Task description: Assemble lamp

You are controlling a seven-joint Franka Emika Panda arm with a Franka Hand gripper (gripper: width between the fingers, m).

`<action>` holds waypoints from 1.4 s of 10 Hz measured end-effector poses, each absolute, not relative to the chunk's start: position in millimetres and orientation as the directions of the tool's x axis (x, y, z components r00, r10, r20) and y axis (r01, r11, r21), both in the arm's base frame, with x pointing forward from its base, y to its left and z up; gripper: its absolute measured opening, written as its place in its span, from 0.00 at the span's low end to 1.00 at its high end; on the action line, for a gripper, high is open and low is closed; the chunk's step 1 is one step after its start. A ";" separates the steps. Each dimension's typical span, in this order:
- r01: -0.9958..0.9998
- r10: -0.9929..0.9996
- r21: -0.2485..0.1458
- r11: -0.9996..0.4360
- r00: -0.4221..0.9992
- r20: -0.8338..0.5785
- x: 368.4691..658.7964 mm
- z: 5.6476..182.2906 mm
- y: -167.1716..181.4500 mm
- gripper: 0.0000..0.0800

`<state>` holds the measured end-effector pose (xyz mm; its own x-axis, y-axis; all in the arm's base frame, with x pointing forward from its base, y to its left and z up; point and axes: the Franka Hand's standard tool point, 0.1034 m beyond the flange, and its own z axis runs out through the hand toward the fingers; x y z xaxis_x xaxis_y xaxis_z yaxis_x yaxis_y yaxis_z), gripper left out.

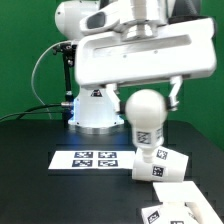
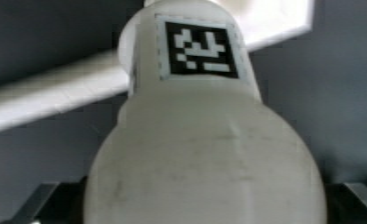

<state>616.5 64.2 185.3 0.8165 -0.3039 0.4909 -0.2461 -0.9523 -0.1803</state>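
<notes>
My gripper [image 1: 147, 100] is shut on the round head of the white bulb [image 1: 146, 118] and holds it above the table, neck down. The neck's tag [image 1: 146, 137] faces the camera. In the wrist view the bulb [image 2: 198, 140] fills the frame between my dark fingers [image 2: 47, 203], with its tagged neck [image 2: 201, 48] pointing away. The tapered shade [image 1: 164, 167] lies on its side just below and behind the neck's end; I cannot tell whether they touch. The flat base [image 1: 178, 206] lies at the front, on the exterior view's right.
The marker board [image 1: 92, 159] lies flat on the black table on the exterior view's left of the bulb. The robot's white pedestal [image 1: 95, 108] stands behind it. A white band [image 2: 47, 98] crosses behind the bulb in the wrist view.
</notes>
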 end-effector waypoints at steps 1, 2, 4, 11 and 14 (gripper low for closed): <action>-0.214 -0.283 -0.188 -0.959 0.785 0.551 616.6 181.7 76.2 0.72; -0.216 -0.294 -0.201 -0.955 0.753 0.589 617.0 179.1 79.1 0.72; -0.215 -0.288 -0.192 -0.958 0.749 0.597 616.0 175.2 78.9 0.72; -0.074 -0.088 -0.048 -0.996 0.764 0.639 620.9 178.9 90.6 0.72; -0.078 -0.077 -0.029 -0.997 0.735 0.673 629.5 171.3 83.9 0.72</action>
<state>629.5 83.9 171.3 0.7352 -0.0768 0.6734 -0.0778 -0.9966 -0.0287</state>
